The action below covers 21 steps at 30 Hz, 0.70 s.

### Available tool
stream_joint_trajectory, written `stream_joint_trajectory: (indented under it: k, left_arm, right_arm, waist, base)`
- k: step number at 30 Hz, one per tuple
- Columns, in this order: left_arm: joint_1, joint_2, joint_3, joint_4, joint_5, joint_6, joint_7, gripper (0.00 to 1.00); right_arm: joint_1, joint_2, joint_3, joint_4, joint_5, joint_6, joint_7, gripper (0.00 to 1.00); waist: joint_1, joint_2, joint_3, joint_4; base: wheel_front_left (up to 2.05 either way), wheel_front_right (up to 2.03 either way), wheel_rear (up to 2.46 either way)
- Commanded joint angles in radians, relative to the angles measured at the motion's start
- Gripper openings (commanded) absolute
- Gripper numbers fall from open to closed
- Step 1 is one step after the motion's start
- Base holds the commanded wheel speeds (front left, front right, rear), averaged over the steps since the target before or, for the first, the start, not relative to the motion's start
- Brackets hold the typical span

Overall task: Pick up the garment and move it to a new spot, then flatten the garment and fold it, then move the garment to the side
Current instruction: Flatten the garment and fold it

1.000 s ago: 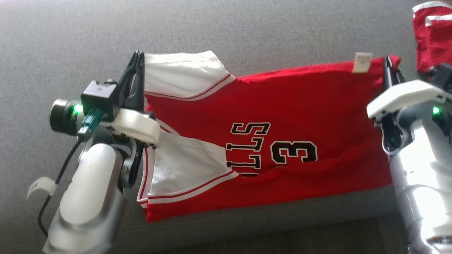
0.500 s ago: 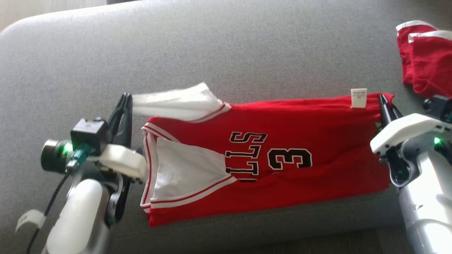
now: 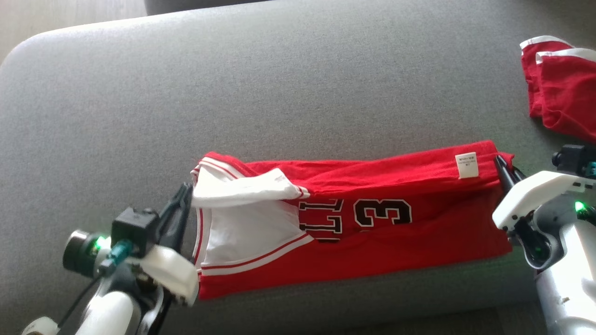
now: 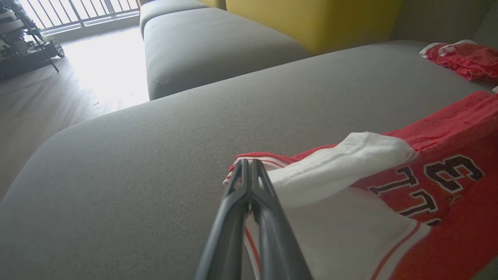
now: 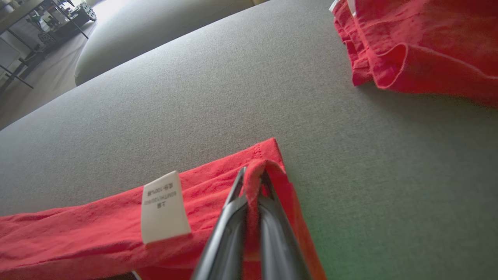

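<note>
Left tool (image 3: 186, 190) and right tool (image 3: 499, 161) folded one jersey (image 3: 419, 242) forward.

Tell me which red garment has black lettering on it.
The jersey spread in front, printed with a black 3; the other red garment at the far right is plain with white trim.

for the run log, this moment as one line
step: fold | left gripper: shut on jersey shoulder | right gripper: shut on hem corner | surface: sofa

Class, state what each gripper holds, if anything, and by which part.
Both hold the red jersey: the left gripper pinches its white shoulder edge, the right gripper its hem corner beside the white label.
</note>
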Motion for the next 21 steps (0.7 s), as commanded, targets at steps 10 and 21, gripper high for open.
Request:
stream_joint_trajectory:
  k: [10, 21]
  left_arm:
    - [0.072, 0.113, 0.006, -0.058, -0.015, -0.064, 0.047, 0.0]
    - [0.084, 0.133, -0.06, -0.066, 0.009, -0.096, 0.081, 0.0]
  right_arm:
    - [0.063, -0.032, -0.012, -0.118, -0.027, 0.0, 0.115, 0.0]
    - [0.122, -0.022, -0.052, -0.183, -0.062, 0.0, 0.199, 0.1]
  waist:
    - [0.0001, -0.0001, -0.018, 0.009]
    - [0.0001, -0.0001, -0.02, 0.006]
  base:
    - [0.0, 0.0, 0.0]
    - [0.0, 0.0, 0.0]
